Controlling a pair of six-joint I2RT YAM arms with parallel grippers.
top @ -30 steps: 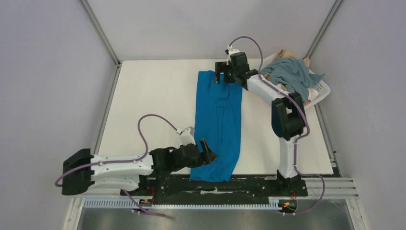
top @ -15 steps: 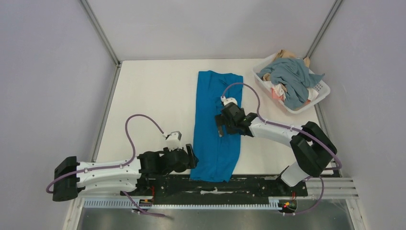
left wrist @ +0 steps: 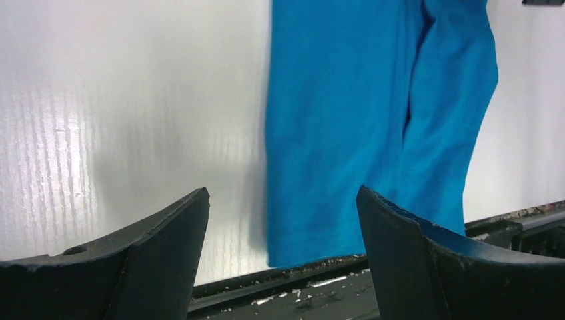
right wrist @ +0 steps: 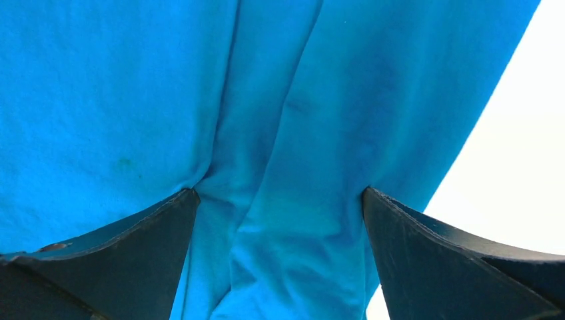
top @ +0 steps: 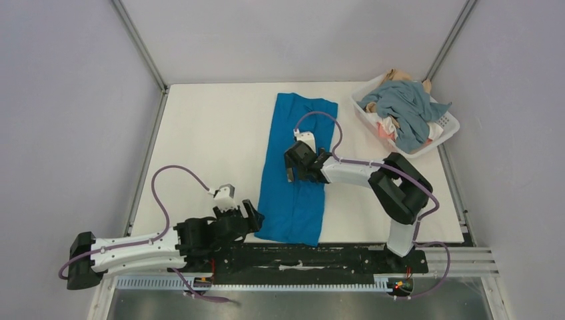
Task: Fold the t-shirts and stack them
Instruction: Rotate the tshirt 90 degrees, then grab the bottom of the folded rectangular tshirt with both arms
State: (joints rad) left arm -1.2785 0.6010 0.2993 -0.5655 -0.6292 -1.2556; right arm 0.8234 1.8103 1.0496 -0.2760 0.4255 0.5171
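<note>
A plain bright blue t-shirt [top: 300, 127], folded into a long narrow strip, lies down the middle of the white table [top: 213, 133]. My right gripper [top: 290, 173] is open and sits low over the strip's middle. In the right wrist view the right gripper [right wrist: 280, 197] has its fingers [right wrist: 133, 247] spread on the wrinkled blue cloth [right wrist: 133, 100]. My left gripper [top: 255, 217] is open and empty just left of the shirt's near-left corner. In the left wrist view that corner [left wrist: 293, 247] lies ahead of the left gripper [left wrist: 283, 200].
A white slotted basket [top: 454, 125] stands at the back right, holding a grey-blue shirt [top: 406, 107] with peach-pink [top: 385, 131] and tan [top: 398, 75] cloth under it. A black rail [top: 333, 257] runs along the table's near edge. Grey walls enclose the table.
My right gripper has come from the shirt's far end to its middle. The left gripper has drawn back leftwards off the shirt's near end. The shirt's near part has shifted slightly left.
</note>
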